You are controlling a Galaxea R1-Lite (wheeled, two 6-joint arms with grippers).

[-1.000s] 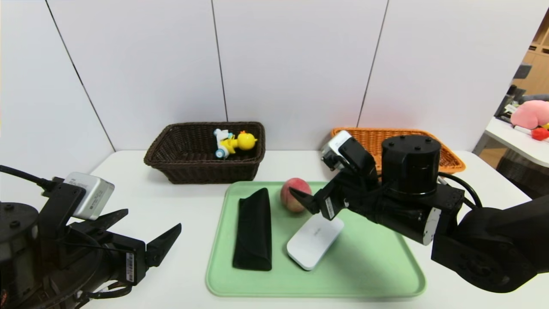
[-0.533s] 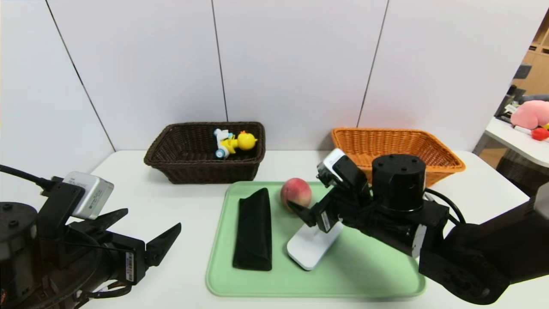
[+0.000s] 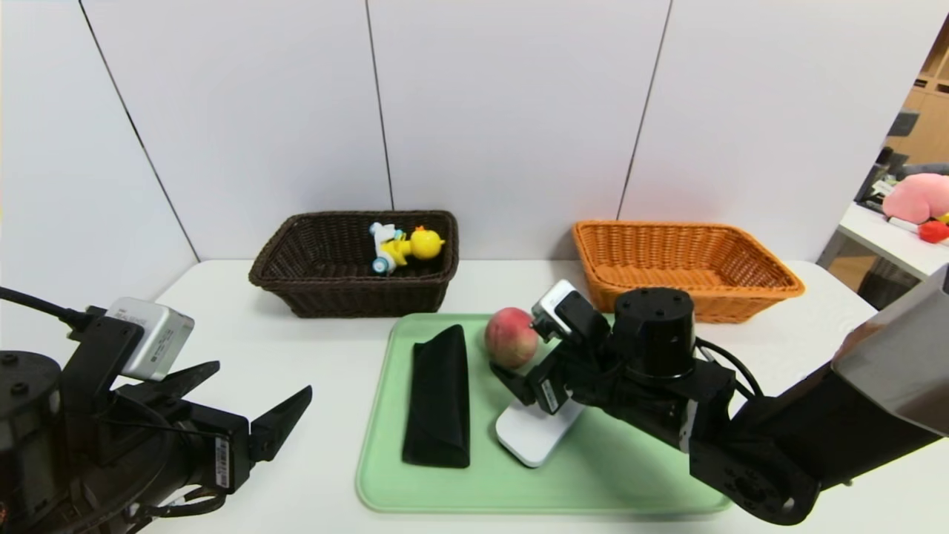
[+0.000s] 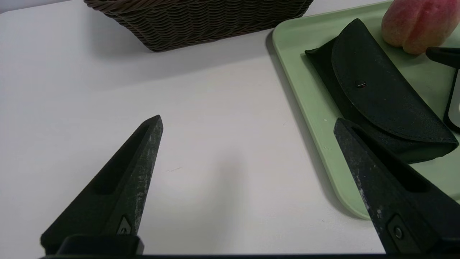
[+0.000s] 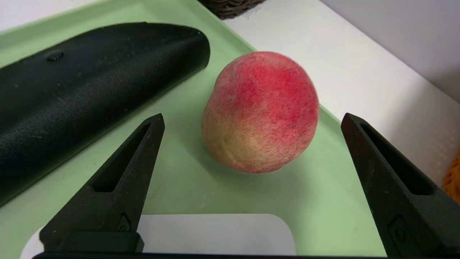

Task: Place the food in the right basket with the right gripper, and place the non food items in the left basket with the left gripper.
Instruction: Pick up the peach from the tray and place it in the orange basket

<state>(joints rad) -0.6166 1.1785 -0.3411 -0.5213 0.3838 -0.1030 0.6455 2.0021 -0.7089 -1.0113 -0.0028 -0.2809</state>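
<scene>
Pale panelled walls rise behind a white tabletop (image 3: 311, 356), on which a light green plastic tray (image 3: 630, 460) lies in the middle. At the back left stands a dark brown woven wicker basket (image 3: 326, 285) holding a small yellow duck toy (image 3: 415, 245); at the back right stands an orange woven wicker basket (image 3: 689, 259).

On the tray, a round pink-red peach (image 3: 510, 337) sits near the far edge. A black soft leather glasses case (image 3: 439, 397) lies lengthwise just to its left, apart from it. A flat white rounded-rectangle device (image 3: 530, 434) lies near the tray's middle, partly covered by the right arm.

The right gripper (image 5: 251, 187) is low over the tray, directly in front of the peach. Its fingers (image 5: 122, 172) are spread wide and grasp nothing; in the right wrist view the peach sits just beyond the two tips, centred between them and touching neither. The white device is beneath the gripper.

The left gripper (image 3: 252, 404) is parked over the tabletop at the near left, off the tray, its fingers (image 4: 133, 169) likewise wide apart and holding nothing. In the left wrist view one tip overlaps the tray's left rim, near the glasses case.
</scene>
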